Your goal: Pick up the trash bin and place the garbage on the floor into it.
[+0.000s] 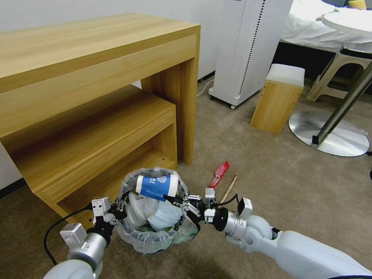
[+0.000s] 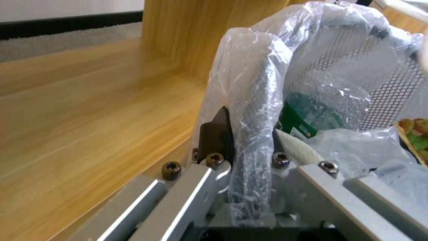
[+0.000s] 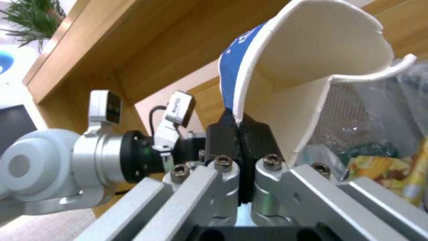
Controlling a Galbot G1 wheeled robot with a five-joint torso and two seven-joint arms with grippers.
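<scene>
two pincers at trash bin (image 1: 155,232), beige carpet (image 1: 271,162), wooden shelf (image 1: 97,97)

Bright even indoor light; soft shadows; wrist views blurred close up.

The trash bin (image 1: 155,217) is sitting low in the near middle of the scene, its clear liner bulging over the rim. The left end effector (image 1: 116,211) is gripping the bin's left rim, while the right end effector (image 1: 179,201) is pinching the edge of a blue-white cup (image 1: 157,186) that is lying on its side across the top of the bin. A pale blue mask (image 1: 164,217) and white slippers (image 1: 135,209) are resting inside. On the carpet (image 1: 271,174) to the right, a red wrapper (image 1: 219,173) and a wooden stick (image 1: 228,188) are lying just beside each other. A wooden shelf unit (image 1: 97,97) is standing on the far left.
</scene>
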